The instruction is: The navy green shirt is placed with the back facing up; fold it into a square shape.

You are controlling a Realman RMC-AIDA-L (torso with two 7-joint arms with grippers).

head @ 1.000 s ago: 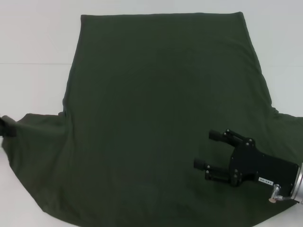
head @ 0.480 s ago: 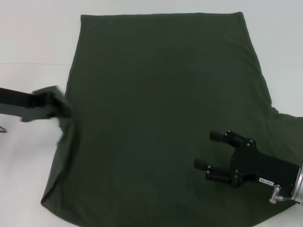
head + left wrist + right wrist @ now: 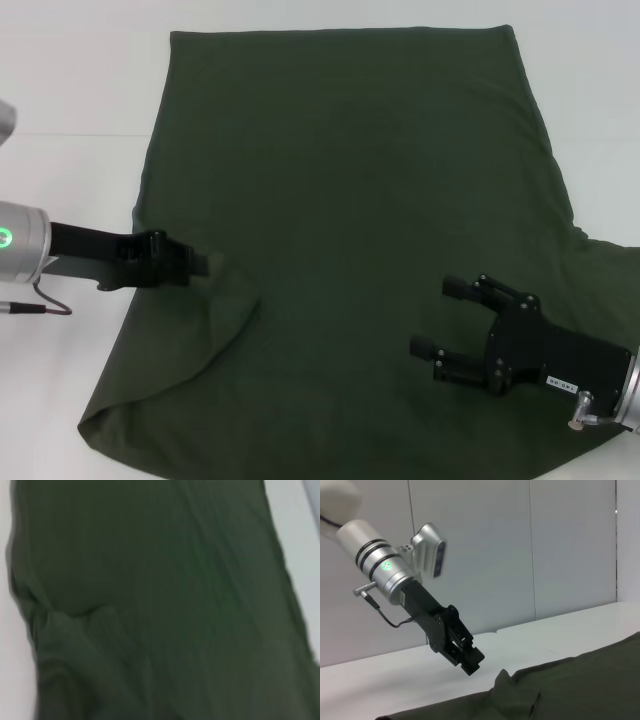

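Note:
The navy green shirt [image 3: 350, 170] lies spread flat on the white table, its hem at the far side. Its left sleeve is folded inward over the body, leaving a raised crease [image 3: 240, 300]. My left gripper [image 3: 200, 266] reaches in from the left and has just let go of the sleeve above the shirt's left side. The right wrist view shows the same left gripper [image 3: 471, 665] angled down next to a raised bump of fabric [image 3: 502, 680]. My right gripper [image 3: 438, 317] is open over the shirt's lower right part, holding nothing. In the left wrist view shirt fabric [image 3: 150, 605] and some white table show.
White table [image 3: 70, 90] surrounds the shirt on the left, far side and right. The right sleeve [image 3: 610, 265] still spreads out toward the right edge. A thin cable [image 3: 40, 303] hangs by the left arm.
My left gripper has swept from the far left edge inward to the right, dragging the left sleeve over the shirt's body. The right gripper has stayed in place.

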